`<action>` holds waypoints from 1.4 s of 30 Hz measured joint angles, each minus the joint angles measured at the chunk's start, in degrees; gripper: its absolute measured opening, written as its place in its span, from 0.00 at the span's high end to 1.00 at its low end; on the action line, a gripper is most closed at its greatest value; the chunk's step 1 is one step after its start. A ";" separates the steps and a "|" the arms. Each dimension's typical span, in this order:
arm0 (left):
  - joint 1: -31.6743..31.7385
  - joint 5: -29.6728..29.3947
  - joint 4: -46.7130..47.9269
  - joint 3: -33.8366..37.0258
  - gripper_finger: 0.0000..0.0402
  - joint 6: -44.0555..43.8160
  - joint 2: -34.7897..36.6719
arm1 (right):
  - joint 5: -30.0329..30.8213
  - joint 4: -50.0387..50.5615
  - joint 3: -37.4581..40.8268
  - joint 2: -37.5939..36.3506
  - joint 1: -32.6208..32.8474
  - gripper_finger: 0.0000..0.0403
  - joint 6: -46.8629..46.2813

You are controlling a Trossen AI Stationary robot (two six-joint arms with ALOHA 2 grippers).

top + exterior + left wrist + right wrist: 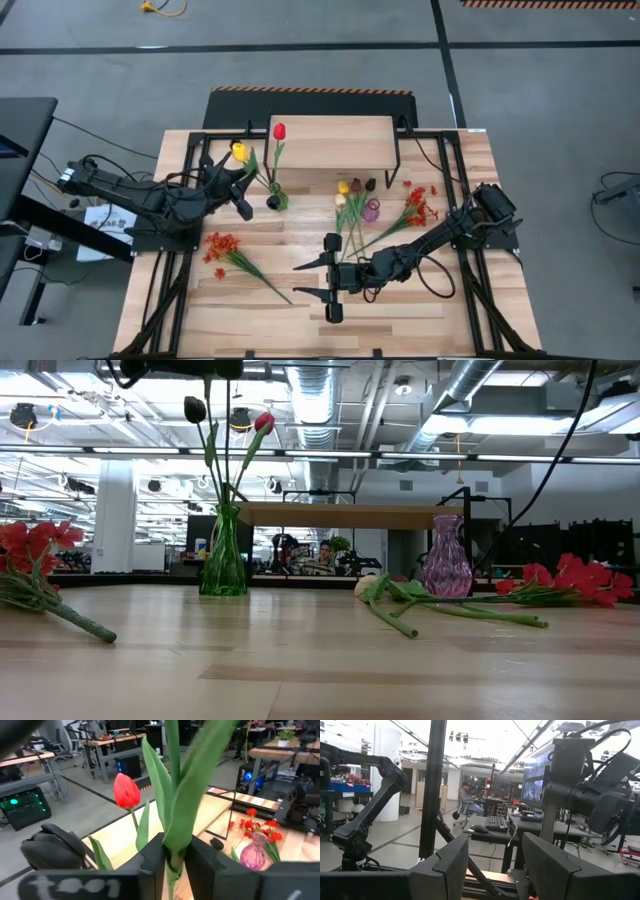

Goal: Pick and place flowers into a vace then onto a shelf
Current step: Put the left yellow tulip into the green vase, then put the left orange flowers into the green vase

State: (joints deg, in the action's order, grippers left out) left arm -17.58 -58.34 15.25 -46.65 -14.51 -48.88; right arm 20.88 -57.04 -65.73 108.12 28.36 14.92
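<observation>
A green glass vase (pixel 273 202) (pixel 222 565) stands on the table in front of the shelf (pixel 330 143) (pixel 350 515). In it stand a red tulip (pixel 279 130) (pixel 264 422) and a black tulip (pixel 195 408). My left gripper (pixel 245 192) (pixel 174 855) is above the vase, shut on a third green stem. A yellow tulip (pixel 239 151) appears to be that stem's head. My right gripper (pixel 312 279) (pixel 495 865) hovers open over the table's near middle, holding nothing. More tulips (pixel 350 195) and red sprays (pixel 420 205) (pixel 222 248) lie flat on the table. My left gripper pinches the leafy green stem (pixel 175 845) between its two fingers, which lie across it, coming level from the table's left. The stem stands nearly upright. It runs down from the gripper (pixel 180 368) into the green vase's mouth (pixel 226 508), and its leaves rise past the fingers.
A purple glass vase (pixel 371 210) (pixel 445 560) stands among the lying flowers right of centre. The table's black frame rails (pixel 190 160) run along both sides. Bare wood lies near the front edge (pixel 400 320).
</observation>
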 joint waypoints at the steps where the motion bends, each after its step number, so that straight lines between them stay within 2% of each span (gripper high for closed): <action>1: 0.00 0.66 0.40 0.00 0.84 -0.11 0.00 | 0.00 0.00 0.00 0.00 0.00 0.56 0.00; 14: 0.12 0.82 5.48 -0.02 0.55 -1.33 0.00 | 0.00 0.00 0.00 0.00 0.00 0.56 0.00; 19: 0.93 1.08 5.47 -0.02 0.47 -1.37 0.00 | 0.00 0.00 0.00 0.00 0.00 0.56 0.00; 28: 1.09 1.61 4.83 -0.80 0.45 0.72 0.02 | 0.00 0.02 0.00 0.00 0.00 0.56 0.00; 35: 0.98 6.38 5.24 -4.56 0.45 4.20 0.07 | 0.00 0.07 0.00 0.00 0.00 0.56 0.00; 42: -3.94 8.68 5.20 -10.12 0.45 5.16 1.47 | 0.00 2.38 -0.07 0.00 0.09 0.56 1.13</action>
State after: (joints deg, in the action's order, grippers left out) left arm -21.53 -49.65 20.45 -56.77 -9.34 -47.41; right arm 20.88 -54.66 -65.80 108.12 28.45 16.05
